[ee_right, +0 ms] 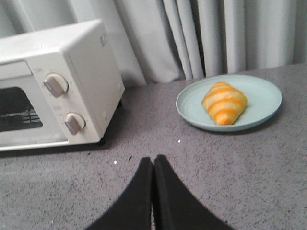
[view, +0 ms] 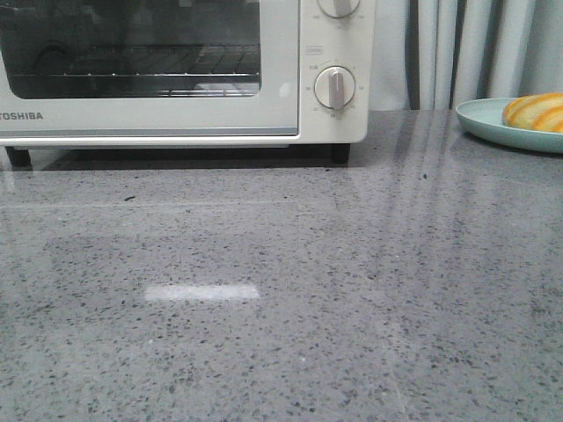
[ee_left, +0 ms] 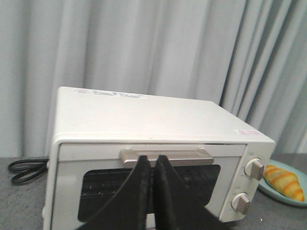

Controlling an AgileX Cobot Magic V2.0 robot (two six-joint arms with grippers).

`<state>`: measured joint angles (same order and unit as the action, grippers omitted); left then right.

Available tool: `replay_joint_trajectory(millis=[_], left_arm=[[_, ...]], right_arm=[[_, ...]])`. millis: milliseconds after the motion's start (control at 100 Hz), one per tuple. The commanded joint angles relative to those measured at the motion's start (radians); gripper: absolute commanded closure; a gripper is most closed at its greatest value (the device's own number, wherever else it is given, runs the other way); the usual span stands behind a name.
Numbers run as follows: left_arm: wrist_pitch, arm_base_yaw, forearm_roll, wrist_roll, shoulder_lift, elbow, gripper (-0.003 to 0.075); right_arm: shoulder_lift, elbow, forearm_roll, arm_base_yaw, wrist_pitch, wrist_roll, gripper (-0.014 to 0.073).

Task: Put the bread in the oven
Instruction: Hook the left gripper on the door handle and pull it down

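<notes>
Front view shows the white TOSHIBA toaster oven with glass-windowed door (view: 176, 70) shut, wire rack visible behind the glass, standing on the speckled grey stone counter (view: 281, 308); the golden-orange croissant-shaped roll w/ cream stripes (view: 535, 112) lies on a pale blue-green round plate (view: 479, 119) at the far right, well apart from the oven, and neither arm appears in this view. Left wrist view: left gripper (ee_left: 152, 165) has its two black fingers pressed together w/ nothing between them, aimed about at the beige bar handle (ee_left: 165, 156) at the top of the door. Right wrist view: right gripper (ee_right: 153, 165) likewise pinched closed and empty, above bare counter, short of the plate. Risks, as I judge them: door isn't open yet, so bringing bread first = nowhere to put it. Closed fingers can't take the handle; they'd have to spread first or they'll just bump it. Drop-down door needs room in front as it swings; a pull too straight could drag the whole oven forward, esp. on a glossy counter. Roll looks rounded w/ tapered ends, so an off-centre pinch could squirt it off the plate, or shove the plate along. Dark power cord (ee_left: 24, 170) beside the oven is a minor snag hazard for the left arm.
</notes>
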<state>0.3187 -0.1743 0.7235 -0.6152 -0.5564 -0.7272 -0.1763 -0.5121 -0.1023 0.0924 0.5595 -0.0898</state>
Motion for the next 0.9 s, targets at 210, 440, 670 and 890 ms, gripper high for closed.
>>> replay_joint_trajectory(millis=[210,440,670,890], left_arm=[[-0.038,-0.196,0.004,-0.108,-0.407,-0.325,0.0741],[-0.033,-0.230,0.004,-0.108,-0.617,-0.423,0.0741],[-0.011,-0.230,-0.020,-0.108,-0.699,-0.425,0.0741],[-0.014,-0.228,-0.099,-0.108,-0.736,-0.425,0.0741]], right_arm=[[-0.042,-0.035,0.008,0.007,-0.060,0.020,0.0662],[-0.042,-0.035,0.009,0.007,-0.056,0.020,0.0662],[-0.042,-0.035,0.009,0.007,-0.054,0.020,0.0662],[-0.042,-0.035,0.009,0.007,-0.055,0.020,0.0662]])
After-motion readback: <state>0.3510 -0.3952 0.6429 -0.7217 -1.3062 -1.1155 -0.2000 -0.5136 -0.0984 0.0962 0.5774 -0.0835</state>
